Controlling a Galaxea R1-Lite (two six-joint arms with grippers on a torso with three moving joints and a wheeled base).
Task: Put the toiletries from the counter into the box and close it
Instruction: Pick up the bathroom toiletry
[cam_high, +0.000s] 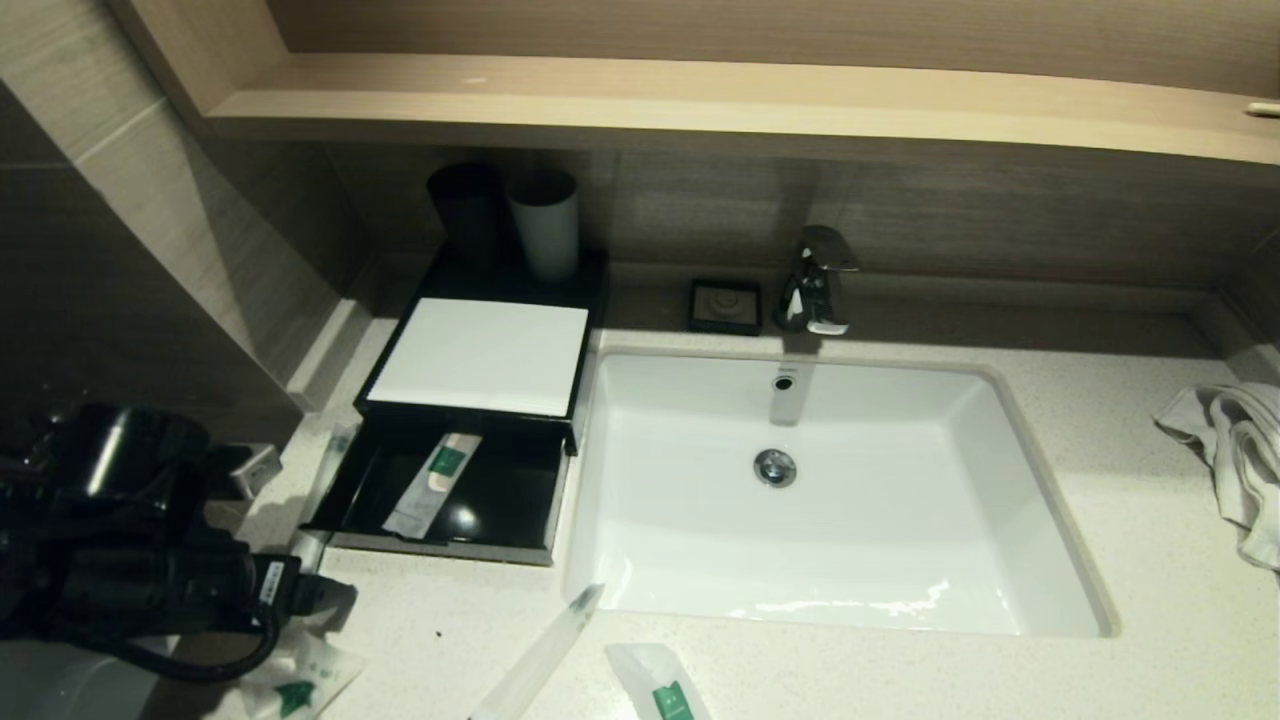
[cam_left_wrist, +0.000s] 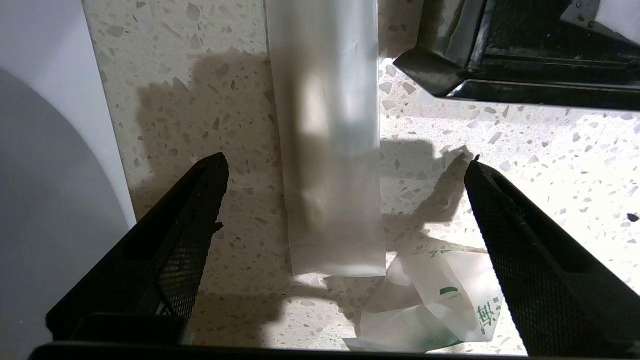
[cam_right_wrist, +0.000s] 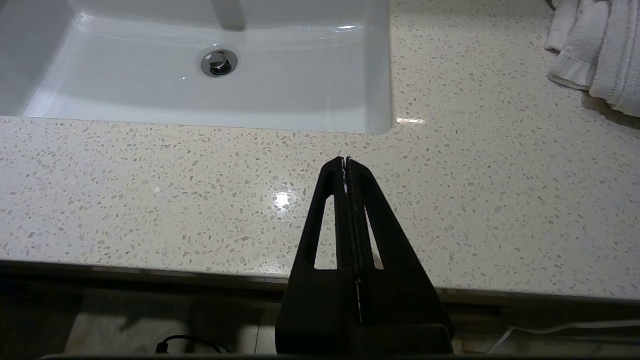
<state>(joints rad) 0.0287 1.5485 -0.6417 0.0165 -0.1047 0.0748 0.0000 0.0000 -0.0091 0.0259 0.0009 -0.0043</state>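
The left arm is bulky glossy black, with a black cable looping beneath. Each pincer has tapering black fingers with mesh-textured inner faces.

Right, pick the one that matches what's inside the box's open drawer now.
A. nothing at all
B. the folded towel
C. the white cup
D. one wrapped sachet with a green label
D: in the head view, the open drawer of the box holds a single wrapped sachet with a green label, lying on its dark floor; the cup stands on top of the box, the towel beside the sink.
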